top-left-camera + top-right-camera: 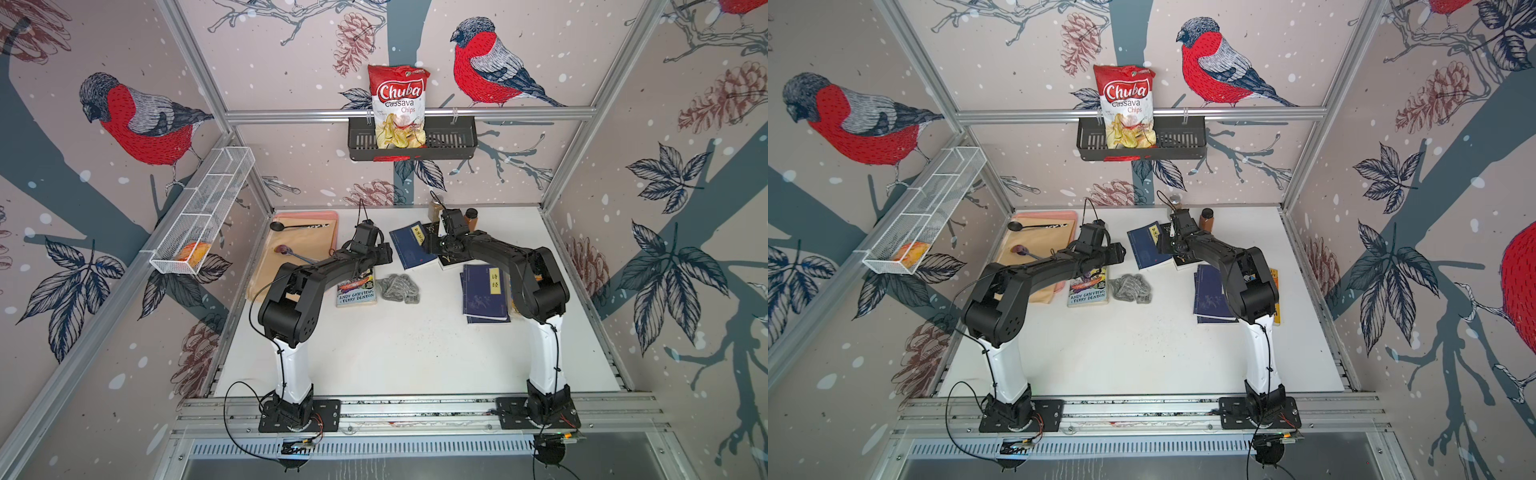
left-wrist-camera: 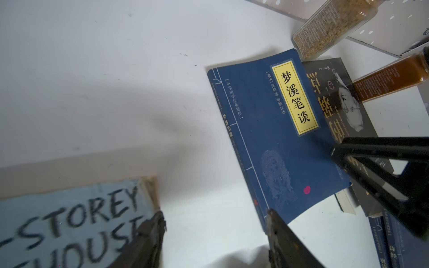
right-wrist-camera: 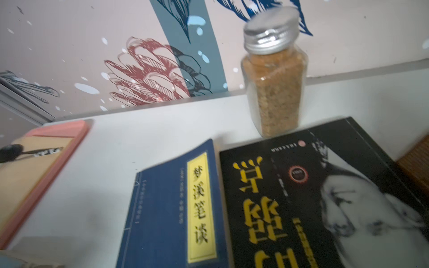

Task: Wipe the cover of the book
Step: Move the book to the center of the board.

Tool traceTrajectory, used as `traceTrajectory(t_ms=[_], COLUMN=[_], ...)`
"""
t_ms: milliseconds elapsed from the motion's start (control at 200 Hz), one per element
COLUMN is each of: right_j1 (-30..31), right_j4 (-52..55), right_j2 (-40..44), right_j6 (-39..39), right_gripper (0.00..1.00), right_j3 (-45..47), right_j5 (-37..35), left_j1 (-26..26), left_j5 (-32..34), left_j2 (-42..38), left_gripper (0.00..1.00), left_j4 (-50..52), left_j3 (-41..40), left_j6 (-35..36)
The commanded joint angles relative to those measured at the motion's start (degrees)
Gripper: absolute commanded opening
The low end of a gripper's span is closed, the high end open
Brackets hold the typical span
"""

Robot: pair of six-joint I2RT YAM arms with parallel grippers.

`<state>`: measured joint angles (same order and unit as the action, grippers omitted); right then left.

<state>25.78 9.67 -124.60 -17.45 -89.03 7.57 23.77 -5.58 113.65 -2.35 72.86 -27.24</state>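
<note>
The grey cloth (image 1: pixel 397 288) looks soft and light, best pinched at a raised fold; the blue book (image 1: pixel 409 249) is a thin paperback that may slide. On the desk (image 1: pixel 415 353), the cloth lies just nearer than the spread, empty left gripper (image 2: pixel 215 214). The book lies farther back, just left of the right gripper (image 1: pixel 432 246), whose opening I cannot tell.

I see a Chuba cassava chips bag (image 1: pixel 399 106) standing in the black basket (image 1: pixel 453 143) on the back rail. White wire basket (image 1: pixel 208 208) on the left wall, something orange (image 1: pixel 192 252) in its near end. Pink tray (image 1: pixel 328 216) at the white table's (image 1: pixel 395 353) far left corner, with a black spoon (image 1: pixel 277 226) and a purple-headed spoon (image 1: pixel 284 249) lying on it. Two jars upright near the back wall: grainy jar (image 3: pixel 274 88) with a silver cap, brown jar (image 2: pixel 390 79) near it.
</note>
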Motion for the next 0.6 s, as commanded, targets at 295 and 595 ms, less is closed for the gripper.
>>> traceTrajectory(t_ms=[295,595], right_j1=[1.1,4.7], right_j4=[1.4,2.4], right_j2=[-1.4,-0.5], right_j6=[4.4,5.8], right_gripper=[0.54,0.42], right_j3=[1.1,2.1], right_j5=[0.3,0.4], left_j1=[2.0,2.0], left_j5=[-6.9,-7.8], left_j2=[11.3,10.2], left_gripper=[0.67,0.61], left_j4=[1.2,-0.5], left_j3=[9.8,7.0], left_j6=[-4.5,-4.8])
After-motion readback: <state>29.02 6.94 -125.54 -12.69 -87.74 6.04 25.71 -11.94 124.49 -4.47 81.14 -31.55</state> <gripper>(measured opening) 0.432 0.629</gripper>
